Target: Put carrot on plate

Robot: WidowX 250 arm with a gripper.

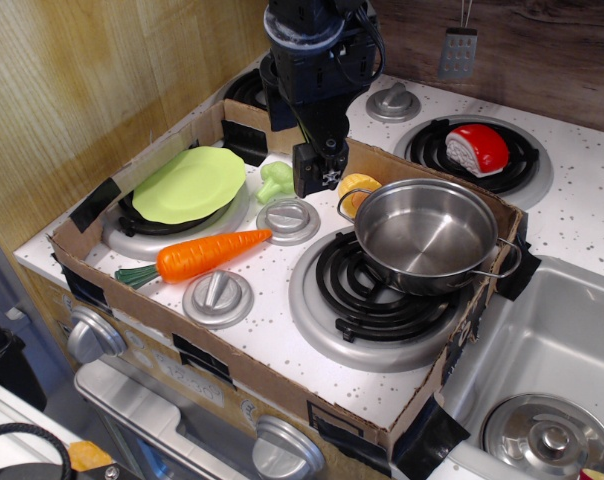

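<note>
The orange carrot [208, 254] with its green top lies flat on the white stovetop, tip pointing right, just in front of the lime-green plate [189, 184]. The plate rests on the front left burner. My gripper [319, 180] hangs above the middle of the stove, behind the carrot and to the right of the plate, apart from both. Its black fingers point down and hold nothing; I cannot make out the gap between them.
A steel pot [425, 233] sits on the front right burner. A small green toy [275, 180] and a yellow-orange round toy [358, 190] lie near the gripper. Grey knobs [218, 297] stand by the carrot. A cardboard wall [172, 330] rims the stove. A sink [542, 360] is right.
</note>
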